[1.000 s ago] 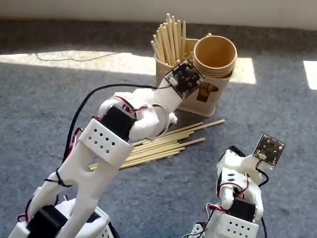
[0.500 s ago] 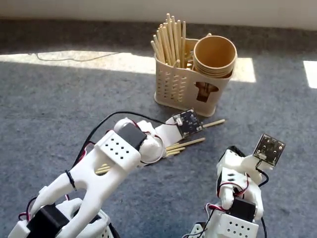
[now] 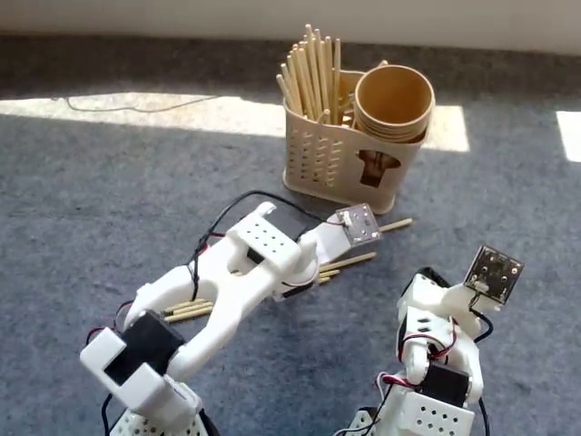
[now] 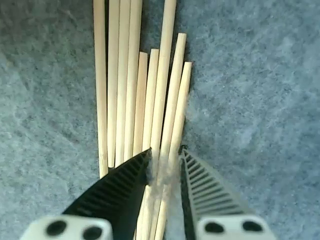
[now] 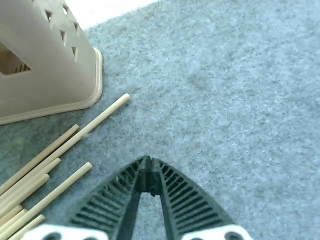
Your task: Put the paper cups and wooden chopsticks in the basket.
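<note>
Left claw narrow round a few chopsticks on worktop, near basket.
Light, stiff, smooth, roll easy: best to pinch approx mid-length, few at a time. Right claw closed, empty.

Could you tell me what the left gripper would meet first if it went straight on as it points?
Probably the loose wooden chopsticks on the carpet: the left gripper points at them, jaws open astride a few.

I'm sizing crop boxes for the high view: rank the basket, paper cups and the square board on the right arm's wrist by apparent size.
Largest: the basket.
Then the paper cups stacked in it.
Smallest: the square board on the right arm's wrist.
</note>
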Robot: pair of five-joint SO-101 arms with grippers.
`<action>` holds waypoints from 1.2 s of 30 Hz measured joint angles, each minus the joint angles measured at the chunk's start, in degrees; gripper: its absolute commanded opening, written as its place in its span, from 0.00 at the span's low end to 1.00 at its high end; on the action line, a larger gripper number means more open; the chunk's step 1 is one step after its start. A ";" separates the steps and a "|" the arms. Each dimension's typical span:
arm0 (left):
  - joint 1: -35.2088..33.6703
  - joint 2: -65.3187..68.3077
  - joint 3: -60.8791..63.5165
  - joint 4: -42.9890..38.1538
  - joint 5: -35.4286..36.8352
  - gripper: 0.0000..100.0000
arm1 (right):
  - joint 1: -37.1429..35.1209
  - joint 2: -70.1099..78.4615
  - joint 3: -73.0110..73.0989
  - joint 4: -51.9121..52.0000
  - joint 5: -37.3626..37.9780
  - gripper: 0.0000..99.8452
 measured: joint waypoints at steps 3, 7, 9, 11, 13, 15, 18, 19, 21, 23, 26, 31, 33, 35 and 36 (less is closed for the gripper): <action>0.00 3.78 -1.41 -0.09 0.00 0.10 | 0.00 0.00 0.00 0.00 0.00 0.01; 0.00 8.09 -4.04 -0.35 0.00 0.10 | 0.00 0.00 0.00 0.00 0.00 0.01; -0.26 9.41 -5.36 -0.35 0.00 0.08 | 0.00 0.00 0.00 0.00 0.00 0.01; -0.09 10.11 -5.80 -0.35 0.00 0.03 | 0.00 0.00 0.00 0.00 0.00 0.01; -0.09 10.20 -5.80 -0.35 -0.18 0.01 | 0.00 0.00 0.00 0.00 0.00 0.01; 0.26 10.20 -5.80 -0.26 -0.26 0.01 | 0.00 0.00 0.00 0.00 0.00 0.01; 0.26 10.29 -6.33 1.23 -0.35 0.01 | 0.00 0.00 0.00 0.00 0.00 0.01; 0.26 10.29 -6.86 2.20 -0.35 0.01 | 0.00 0.00 0.00 0.00 0.00 0.01; 0.18 10.29 -7.65 3.96 -0.26 0.01 | 0.00 0.00 0.00 0.00 0.00 0.01; 0.18 10.29 -8.44 5.19 -0.18 0.01 | 0.00 0.00 0.00 0.00 0.00 0.01; 0.18 10.29 -8.70 5.98 -0.09 0.01 | 0.00 0.00 0.00 0.00 0.00 0.01; 0.18 8.97 -8.70 6.07 -0.09 0.01 | 0.00 0.00 0.00 0.00 0.00 0.01; 0.18 6.15 -7.47 6.15 -0.09 0.01 | 0.00 0.00 0.00 0.00 0.00 0.01; 0.18 3.16 -5.71 6.24 -0.09 0.01 | 0.00 0.00 0.00 0.00 0.00 0.01; 0.18 1.85 -5.01 6.33 -0.09 0.01 | 0.00 0.00 0.00 0.00 0.00 0.01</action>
